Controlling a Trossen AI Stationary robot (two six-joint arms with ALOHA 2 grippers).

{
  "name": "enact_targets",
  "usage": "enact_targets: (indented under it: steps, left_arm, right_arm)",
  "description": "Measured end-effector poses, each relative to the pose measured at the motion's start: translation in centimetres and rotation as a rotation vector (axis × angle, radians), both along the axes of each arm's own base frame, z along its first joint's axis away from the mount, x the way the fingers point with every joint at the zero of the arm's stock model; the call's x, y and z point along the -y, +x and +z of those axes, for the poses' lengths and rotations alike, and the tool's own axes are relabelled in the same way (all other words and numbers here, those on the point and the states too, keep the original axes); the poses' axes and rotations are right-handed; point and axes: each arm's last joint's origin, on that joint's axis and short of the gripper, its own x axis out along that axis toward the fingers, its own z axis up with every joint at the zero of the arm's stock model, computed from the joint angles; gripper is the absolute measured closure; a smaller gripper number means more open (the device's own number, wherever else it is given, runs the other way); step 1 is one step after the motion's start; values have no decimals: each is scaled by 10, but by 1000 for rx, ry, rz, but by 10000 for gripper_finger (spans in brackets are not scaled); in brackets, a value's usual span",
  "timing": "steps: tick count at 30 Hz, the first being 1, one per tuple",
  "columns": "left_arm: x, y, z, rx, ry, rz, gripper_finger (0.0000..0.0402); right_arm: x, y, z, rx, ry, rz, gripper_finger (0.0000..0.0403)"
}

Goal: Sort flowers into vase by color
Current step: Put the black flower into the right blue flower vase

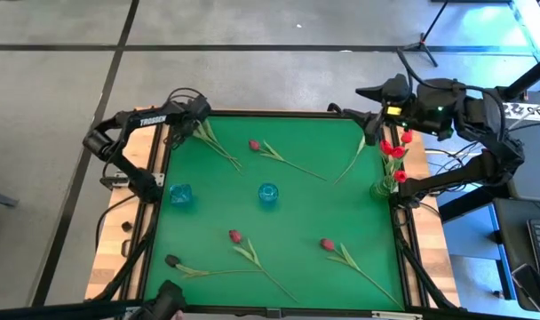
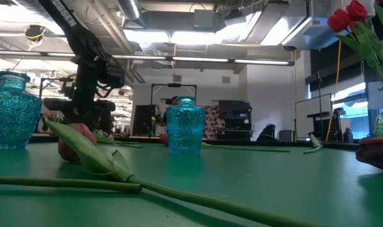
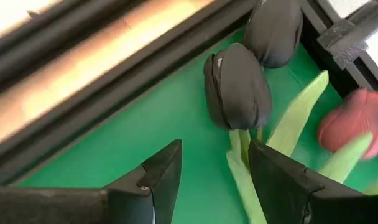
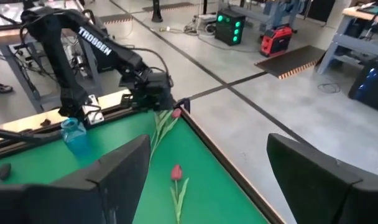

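Pick step judged in hand: left gripper [image 3: 214,171], jaws apart, is poised over the black tulips [image 3: 237,87] at the mat's far-left corner, closing on a stem is needed next; right gripper [image 4: 204,177] is held open above the far-right corner.

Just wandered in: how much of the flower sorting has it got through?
Done: red flowers stand in a vase at the right edge. In hand: the left gripper is open over black tulips at the far left corner. Left: several flowers lie loose; two blue vases look empty.
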Motion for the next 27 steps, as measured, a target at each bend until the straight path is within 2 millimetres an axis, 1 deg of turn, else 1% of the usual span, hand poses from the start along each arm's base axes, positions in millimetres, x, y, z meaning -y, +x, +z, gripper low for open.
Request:
enact_targets:
  steps: [5,9,15,17,23,25,27]
  left_arm:
    - [-8,0,-7,44,4,35,232]
    - [-13,-5,-11,66,-4,84,241]
    - [-18,-4,-10,117,22,89,245]
    - [-18,-4,-9,137,13,88,245]
    - [-19,-1,-10,230,14,164,245]
    - [-20,2,-8,277,16,159,245]
    - [-17,4,-5,287,22,148,245]
  right_arm:
    - [0,0,-2,-19,9,12,81]
    - [0,0,-3,-29,11,6,81]
    - [2,-1,-5,-50,-1,-37,81]
    - [2,-1,-5,-51,-4,-44,81]
    - [2,-2,-4,-52,-12,-70,81]
    - [2,-2,-4,-52,-13,-71,81]
    - [2,-2,-4,-52,-13,-74,81]
